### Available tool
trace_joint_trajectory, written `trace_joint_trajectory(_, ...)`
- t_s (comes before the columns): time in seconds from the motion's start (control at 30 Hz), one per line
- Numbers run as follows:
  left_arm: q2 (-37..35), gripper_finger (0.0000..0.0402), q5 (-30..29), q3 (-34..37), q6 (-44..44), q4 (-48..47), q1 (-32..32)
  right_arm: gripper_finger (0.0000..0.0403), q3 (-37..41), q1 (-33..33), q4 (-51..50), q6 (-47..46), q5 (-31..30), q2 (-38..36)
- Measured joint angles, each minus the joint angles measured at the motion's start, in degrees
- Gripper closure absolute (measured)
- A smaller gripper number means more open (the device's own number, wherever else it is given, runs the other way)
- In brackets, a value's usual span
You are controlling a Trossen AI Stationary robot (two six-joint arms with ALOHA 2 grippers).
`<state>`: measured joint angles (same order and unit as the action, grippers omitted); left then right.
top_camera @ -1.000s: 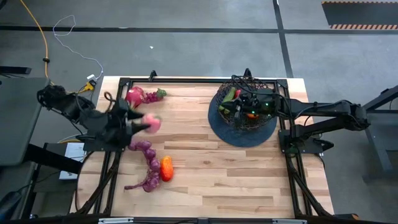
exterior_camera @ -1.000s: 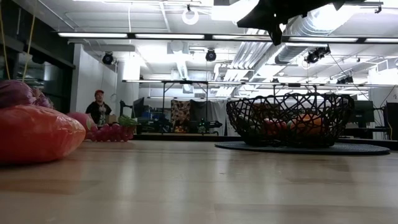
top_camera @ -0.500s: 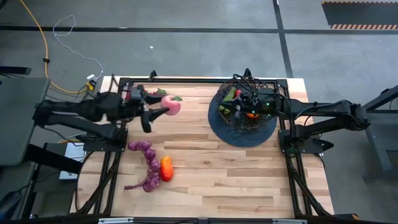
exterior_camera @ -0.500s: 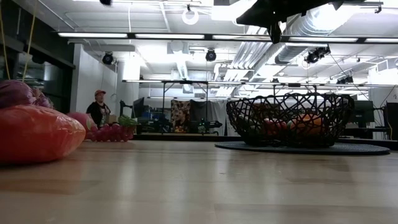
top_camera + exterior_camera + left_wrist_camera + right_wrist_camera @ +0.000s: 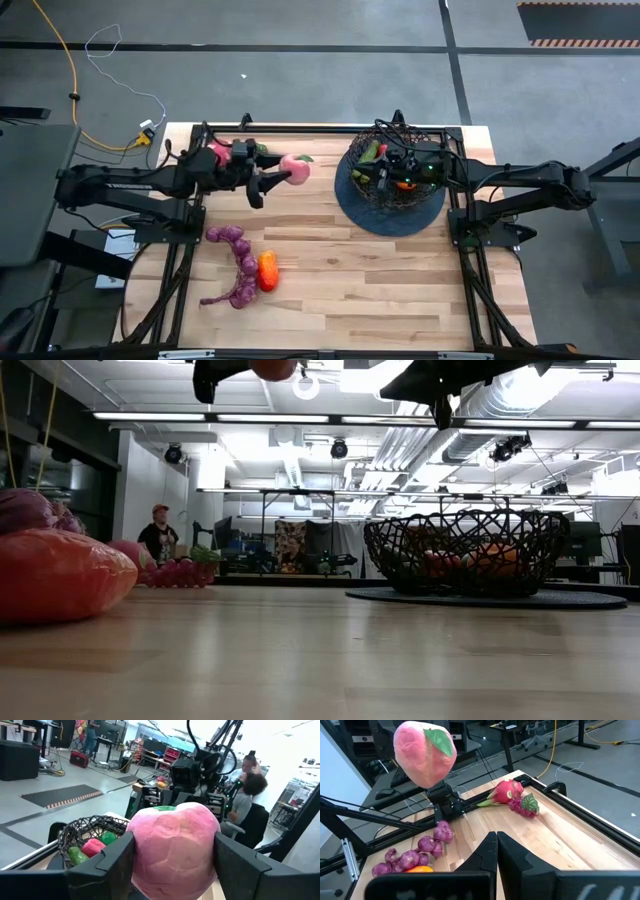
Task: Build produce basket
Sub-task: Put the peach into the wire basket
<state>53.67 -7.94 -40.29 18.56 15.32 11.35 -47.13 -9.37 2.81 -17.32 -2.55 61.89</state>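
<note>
Left hand (image 5: 283, 176) pinching pink peach (image 5: 297, 170) above desk (image 5: 400, 290).
Right hand (image 5: 385, 168) over basket (image 5: 372, 136), fingers pressed together. Purple onions (image 5: 240, 265) lying near front-left.

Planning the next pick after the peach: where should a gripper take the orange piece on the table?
Grip the orange piece across its narrow middle, coming straight down. It lies flat and elongated, its long axis running toward the near edge; the purple onion string seems to touch one side, so that finger needs care.

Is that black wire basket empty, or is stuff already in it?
Not empty. The basket already holds green, red and orange pieces, seen through its mesh.
</note>
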Motion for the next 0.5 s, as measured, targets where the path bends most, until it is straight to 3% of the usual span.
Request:
trace_joint_trajectory(0.27,0.43,0.0183,-0.03,0.0,-1.03,0.06,0.0,0.0403,0.0,0.0,0.0,1.32,-0.02,0.0)
trace_joint_trajectory(0.5,0.7,0.0183,-0.14,0.0,-4.1,0.15,0.0,0.0386,0.0,-0.02,0.02,-3.14,1.33,0.0)
